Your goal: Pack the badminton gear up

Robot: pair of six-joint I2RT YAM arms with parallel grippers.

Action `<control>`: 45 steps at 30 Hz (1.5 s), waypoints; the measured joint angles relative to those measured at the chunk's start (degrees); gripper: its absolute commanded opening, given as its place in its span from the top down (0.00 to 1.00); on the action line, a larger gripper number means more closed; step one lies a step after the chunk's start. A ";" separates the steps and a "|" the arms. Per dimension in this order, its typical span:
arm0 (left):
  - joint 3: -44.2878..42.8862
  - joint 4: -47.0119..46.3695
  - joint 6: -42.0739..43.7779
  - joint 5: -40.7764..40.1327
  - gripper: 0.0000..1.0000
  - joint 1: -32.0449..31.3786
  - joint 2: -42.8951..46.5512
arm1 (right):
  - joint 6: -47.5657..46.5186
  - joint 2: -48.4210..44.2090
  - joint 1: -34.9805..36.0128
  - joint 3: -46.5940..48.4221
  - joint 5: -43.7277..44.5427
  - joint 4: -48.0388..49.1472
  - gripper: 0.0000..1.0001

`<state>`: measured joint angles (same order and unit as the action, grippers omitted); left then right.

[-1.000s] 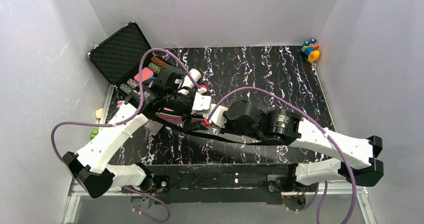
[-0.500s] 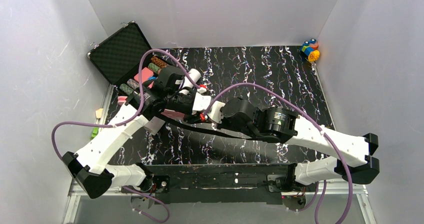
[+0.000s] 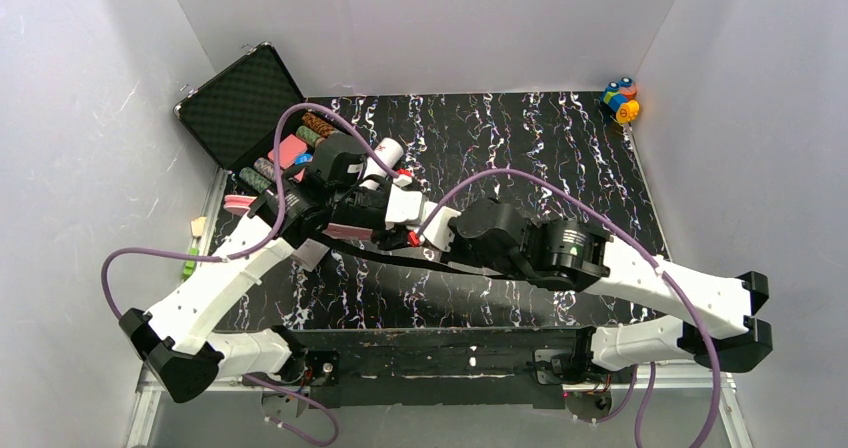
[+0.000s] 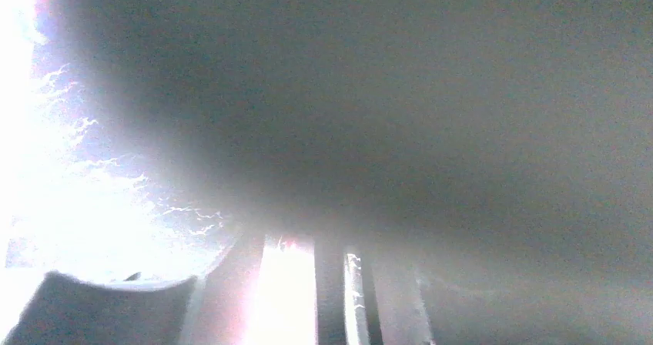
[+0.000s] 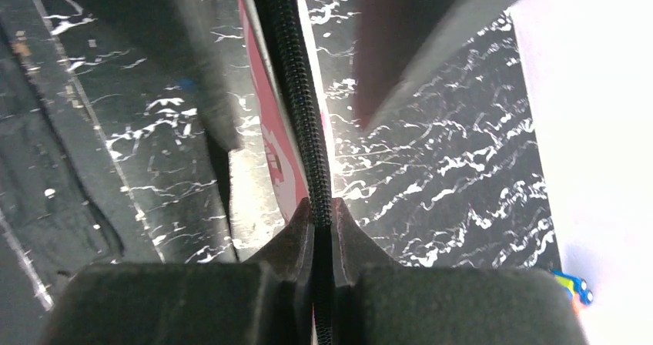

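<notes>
The pink "SPORT" cover (image 3: 345, 230) hangs between my two arms at the table's middle left, with its black strap (image 3: 440, 266) trailing to the right. My right gripper (image 3: 420, 236) is shut on the cover's black zipper edge (image 5: 302, 106), and the pink fabric (image 5: 271, 133) runs away from the jaws (image 5: 322, 206). My left gripper (image 3: 365, 218) is at the cover's far side. Its wrist view is filled by a dark blur, with its jaws partly open at the bottom edge. The white tube (image 3: 385, 153) lies just beyond the left wrist. A pink rim (image 3: 238, 202) sticks out left of the left arm.
The open black case of poker chips (image 3: 240, 108) stands at the far left corner, close behind the left arm. A small multicoloured toy (image 3: 620, 100) sits at the far right corner. White walls close in on three sides.
Both grippers and the cover have barely moved. The left arm's elbow has dropped lower. More of the white tube shows.
</notes>
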<state>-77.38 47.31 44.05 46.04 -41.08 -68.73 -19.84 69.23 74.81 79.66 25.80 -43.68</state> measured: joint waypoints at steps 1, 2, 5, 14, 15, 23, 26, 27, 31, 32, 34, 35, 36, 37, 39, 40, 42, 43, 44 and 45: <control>0.35 -0.87 -0.13 -0.07 0.45 -0.07 0.24 | 0.00 -0.72 0.20 -0.52 -0.98 0.15 0.99; 0.66 -1.95 -0.48 -0.33 0.44 -0.07 0.46 | 0.02 -1.49 0.48 -1.01 -1.99 0.20 0.99; 1.16 -5.75 -3.96 -1.97 0.36 -0.02 1.27 | 0.42 -3.61 1.07 -2.08 -4.20 0.57 0.99; 0.20 -7.39 -8.20 0.48 0.27 1.01 3.50 | 0.87 -7.41 1.60 -3.06 -5.84 3.65 0.99; 0.13 -6.99 -7.91 0.90 0.27 1.05 3.48 | 0.96 -7.43 1.66 -3.06 -5.88 3.67 0.99; 0.11 -4.00 -5.03 1.70 0.28 0.13 3.19 | 0.94 -7.37 1.77 -3.10 -6.29 3.61 0.99; 0.09 -3.08 -3.61 0.81 0.34 -1.22 2.86 | 0.55 -6.99 1.77 -3.02 -6.29 3.54 0.99; 0.07 -2.69 -3.15 0.26 0.38 -1.77 2.64 | 0.37 -6.69 1.77 -2.93 -6.32 3.56 0.99; -0.09 -2.34 -2.67 -1.44 0.55 -2.62 2.32 | -0.13 -6.27 1.77 -2.49 -6.34 3.17 0.99; -0.22 -2.47 -2.75 -1.92 0.58 -2.73 2.34 | -0.11 -6.27 1.77 -2.38 -6.19 3.13 0.99; -0.26 -3.56 -3.41 -3.52 0.65 -2.97 2.62 | -0.31 -6.27 1.73 -2.03 -5.46 3.02 0.99; -0.24 -4.09 -3.76 -4.20 0.67 -3.04 2.75 | -0.24 -6.23 1.70 -1.81 -5.16 3.02 0.99; -0.24 -4.94 -4.39 -5.07 0.70 -3.10 2.97 | -0.33 -6.12 1.68 -1.49 -4.72 2.99 0.99; -0.24 -5.64 -4.92 -5.79 0.75 -3.19 3.19 | -0.42 -6.01 1.66 -1.11 -4.17 3.02 0.99; -0.07 -6.67 -5.90 -6.75 0.87 -3.32 3.56 | -0.76 -5.79 1.66 -0.57 -3.17 3.19 0.99; 0.13 -7.06 -6.47 -7.08 0.94 -3.37 3.74 | -0.94 -5.77 1.66 -0.55 -2.64 3.50 0.99; 0.35 -7.54 -7.32 -7.28 1.00 -3.39 3.82 | -1.14 -5.75 1.66 -0.55 -1.75 4.04 0.99; 0.46 -7.91 -7.72 -7.34 1.00 -3.39 3.89 | -1.25 -5.75 1.66 -0.57 -1.27 4.33 0.99; 0.57 -8.37 -8.11 -7.52 1.00 -3.37 3.98 | -1.33 -5.75 1.66 -0.57 -0.72 4.59 0.99; 0.66 -8.68 -8.31 -7.74 1.00 -3.37 4.02 | -1.40 -5.75 1.66 -0.59 -0.22 4.87 0.99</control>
<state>-76.73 38.63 35.75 38.30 -44.45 -64.71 -21.23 63.48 76.47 79.07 25.58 -38.81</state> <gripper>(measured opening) 0.050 0.087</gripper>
